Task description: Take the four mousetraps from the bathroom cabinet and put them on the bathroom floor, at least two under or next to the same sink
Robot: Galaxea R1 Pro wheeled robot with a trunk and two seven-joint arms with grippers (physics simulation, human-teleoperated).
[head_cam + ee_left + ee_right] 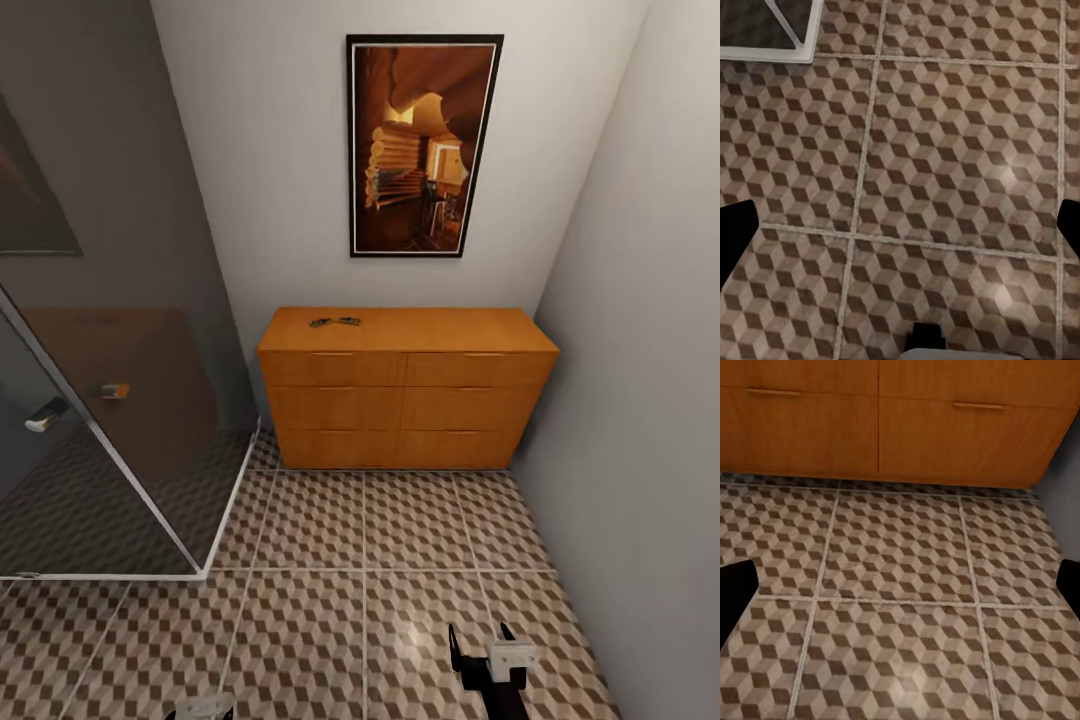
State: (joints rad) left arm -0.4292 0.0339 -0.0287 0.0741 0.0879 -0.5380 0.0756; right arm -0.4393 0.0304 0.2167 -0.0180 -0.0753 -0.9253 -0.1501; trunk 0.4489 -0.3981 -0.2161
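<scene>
The cabinet (405,390) is seen straight ahead against the far wall, under a framed picture (424,146), with all 6 drawer fronts shut flush. A small dark wiry cluster (335,322) is made out on the cabinet's flat top toward its left end; whether mousetraps are meant by it cannot be told at this size, and no 4 separate boards can be counted. If the traps are shut inside a drawer, time would be lost on the wrong front.

The right pincer (483,640) is held low over the bathroom floor (310,520), well short of the cabinet, its 2 dark fingers spread with nothing between them. In the right wrist view the lower drawers and slim bar handles (979,406) are faced across bare tiles. The left pincer (900,232) is pointed down at the floor (945,150), fingers set wide at the frame edges and empty, near the white shower frame (795,45).

Risks are judged as follows. The corridor is tight: a glass shower screen (120,440) is close on the left, a wall (640,400) on the right, so an elbow could be clipped during the advance. The slim handles could be slipped off if gripped off-centre. No sink is seen here, so placement beside 1 could be misjudged.
</scene>
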